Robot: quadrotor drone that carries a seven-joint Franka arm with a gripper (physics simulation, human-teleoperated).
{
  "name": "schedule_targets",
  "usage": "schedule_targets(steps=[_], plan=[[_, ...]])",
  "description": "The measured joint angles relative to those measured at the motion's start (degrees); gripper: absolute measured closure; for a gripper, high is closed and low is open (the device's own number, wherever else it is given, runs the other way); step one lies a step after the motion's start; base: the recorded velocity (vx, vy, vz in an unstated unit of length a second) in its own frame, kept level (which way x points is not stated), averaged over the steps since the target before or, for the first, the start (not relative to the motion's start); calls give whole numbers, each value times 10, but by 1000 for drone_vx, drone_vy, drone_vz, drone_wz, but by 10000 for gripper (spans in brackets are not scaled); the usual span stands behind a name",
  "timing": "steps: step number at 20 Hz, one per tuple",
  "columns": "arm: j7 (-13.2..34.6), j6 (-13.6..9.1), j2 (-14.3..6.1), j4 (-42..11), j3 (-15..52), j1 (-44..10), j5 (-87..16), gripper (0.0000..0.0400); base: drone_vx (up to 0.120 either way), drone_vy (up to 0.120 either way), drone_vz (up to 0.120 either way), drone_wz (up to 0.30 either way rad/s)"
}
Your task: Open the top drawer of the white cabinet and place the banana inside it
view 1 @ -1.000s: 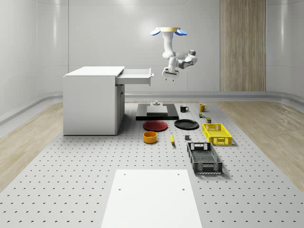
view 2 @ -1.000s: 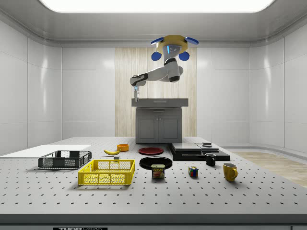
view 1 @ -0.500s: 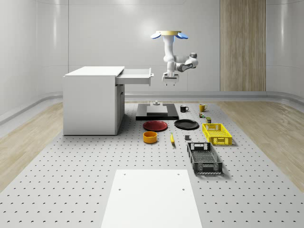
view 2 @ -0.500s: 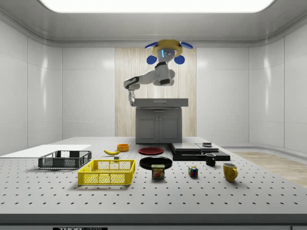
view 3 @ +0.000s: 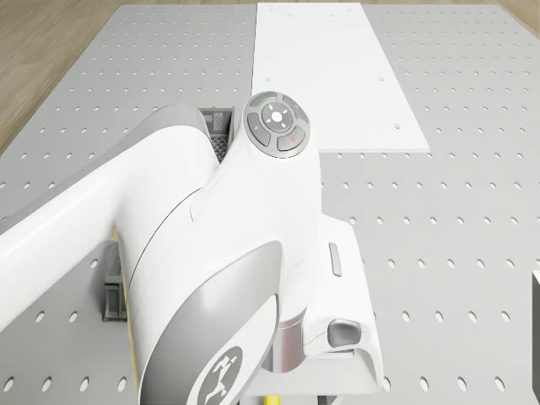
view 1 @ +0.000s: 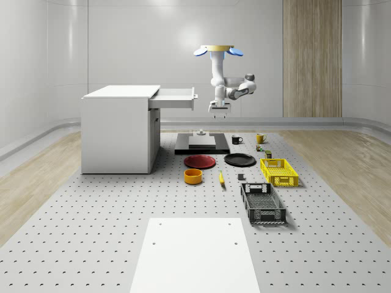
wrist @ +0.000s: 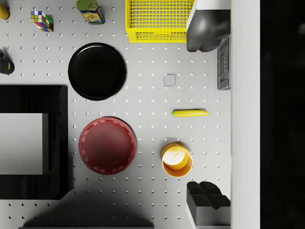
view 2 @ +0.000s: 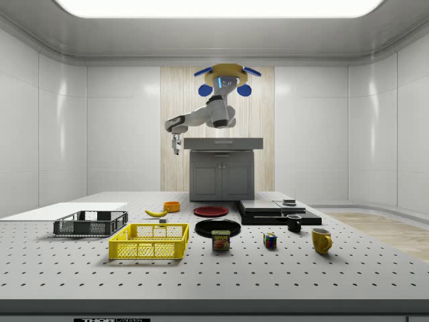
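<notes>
The white cabinet point(view 1: 116, 129) stands at the whole-scene view's left with its top drawer point(view 1: 175, 97) pulled out; the drawer point(view 2: 223, 143) also shows in the side view. The yellow banana point(view 1: 221, 177) lies on the table beside the orange bowl point(view 1: 193, 176), and I see the banana point(wrist: 190, 113) in the wrist view and the banana point(view 2: 156, 212) in the side view. The drone point(view 1: 218, 50) hovers high, just past the drawer front. My gripper point(view 1: 219, 110) points down, open and empty, far above the banana, with its fingers point(wrist: 207, 24) spread wide.
A red plate point(view 1: 200, 161), a black plate point(view 1: 239, 159) and a black platform point(view 1: 201, 143) lie under the arm. A yellow basket point(view 1: 278, 171) and a black basket point(view 1: 263, 203) stand to the whole-scene view's right. A white board point(view 1: 195, 253) lies near the front.
The drone and arm have shifted away from the drawer, toward the side view's left. The gripper has come lower and now points straight down. The drawer stays open.
</notes>
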Motion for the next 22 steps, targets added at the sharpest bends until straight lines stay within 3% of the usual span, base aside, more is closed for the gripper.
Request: schedule_targets(steps=[14, 22], plan=[[-2, 1, -3, 0, 0, 2, -1, 0, 120, 0, -120, 0], [-2, 2, -5, 0, 0, 2, -1, 0, 10, 0, -120, 0]])
